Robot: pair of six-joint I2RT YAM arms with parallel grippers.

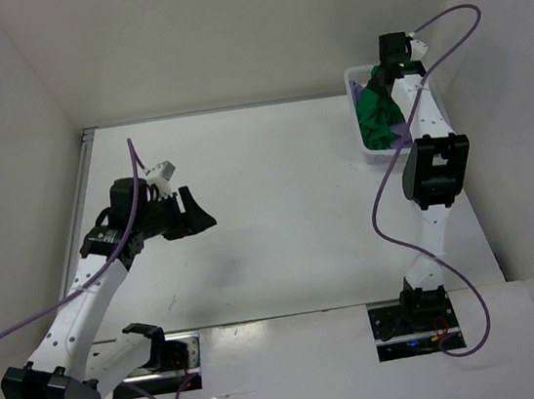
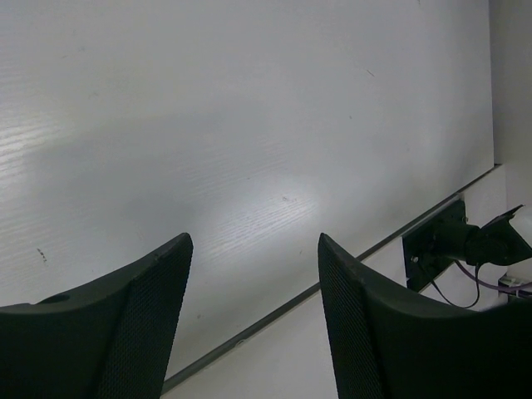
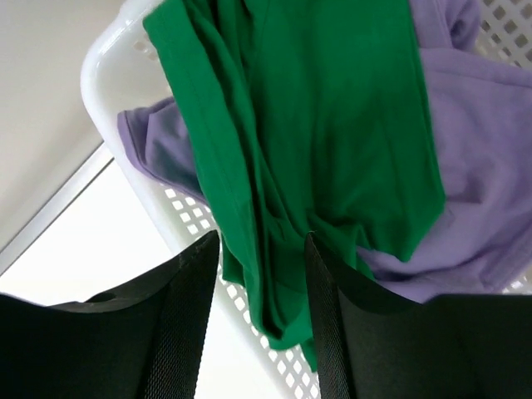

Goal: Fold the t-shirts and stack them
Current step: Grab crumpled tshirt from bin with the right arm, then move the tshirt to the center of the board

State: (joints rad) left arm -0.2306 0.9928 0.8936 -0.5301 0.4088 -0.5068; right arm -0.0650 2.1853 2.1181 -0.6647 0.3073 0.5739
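"How far along is it?"

"Barely begun, I'd say. The left gripper (image 2: 253, 245) hangs over the table (image 1: 285, 187) near its left edge, fingers wide apart and holding nothing. At the far right corner, the green t-shirt (image 3: 332, 125) and the lavender t-shirt (image 3: 482, 150) lie crumpled in the white perforated basket (image 3: 108, 58). The right gripper (image 3: 262, 241) is above them, fingers parted astride a green fold, not pinching it."

"Anything folded?"

"Nothing, and no stack. I can't see any third shirt."

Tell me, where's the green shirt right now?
In the top view the green shirt sits in the white basket at the table's far right corner, draped over the purple shirt, just below the right claw.
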